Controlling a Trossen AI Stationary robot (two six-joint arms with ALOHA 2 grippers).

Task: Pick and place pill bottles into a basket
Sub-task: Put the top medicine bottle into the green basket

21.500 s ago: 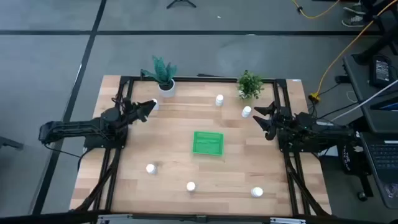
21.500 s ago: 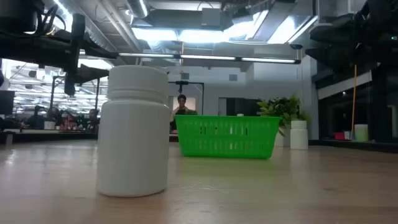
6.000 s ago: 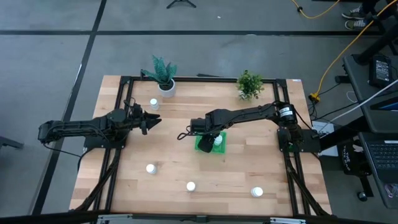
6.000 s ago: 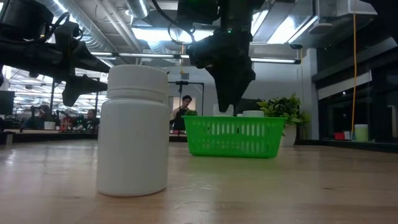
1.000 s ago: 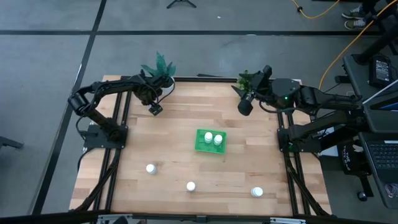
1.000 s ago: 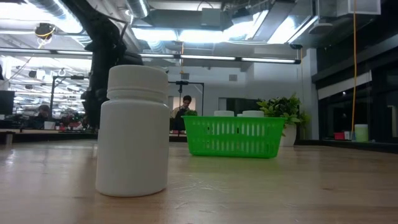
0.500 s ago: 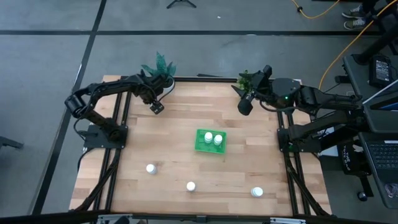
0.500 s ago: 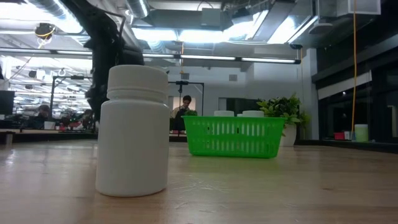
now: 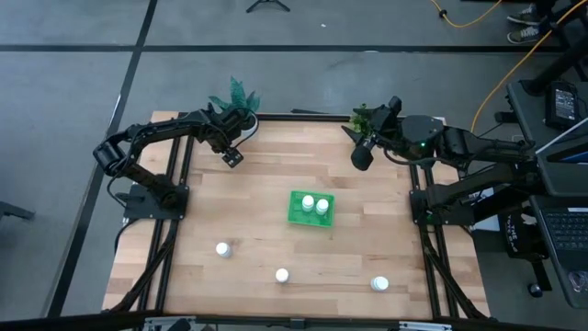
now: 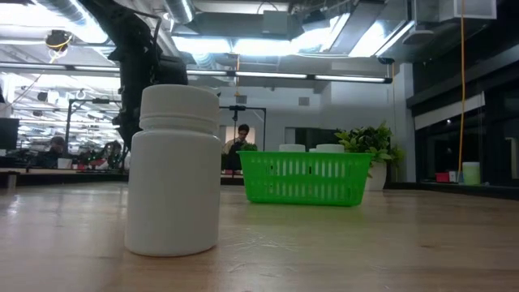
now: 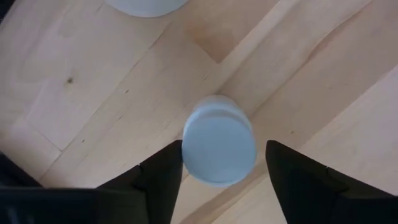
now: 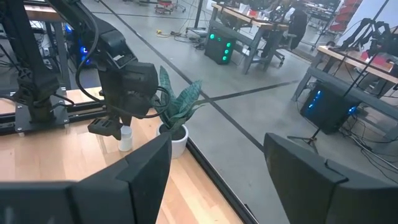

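White plastic, no label readable: nearest pill bottle stands on the bench. Two more sit in the basket. At ten o'clock, left gripper fingers straddle another bottle, not quite clamped. Right gripper fingers apart, empty.

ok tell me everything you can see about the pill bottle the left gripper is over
The pill bottle is a small white cylinder, plastic by its look, with a flat round white cap. It stands upright on the bare wooden table at the far left corner, close to the white plant pot. The left gripper is directly above it, one dark finger on each side. One finger seems to meet its edge; the other shows a gap.
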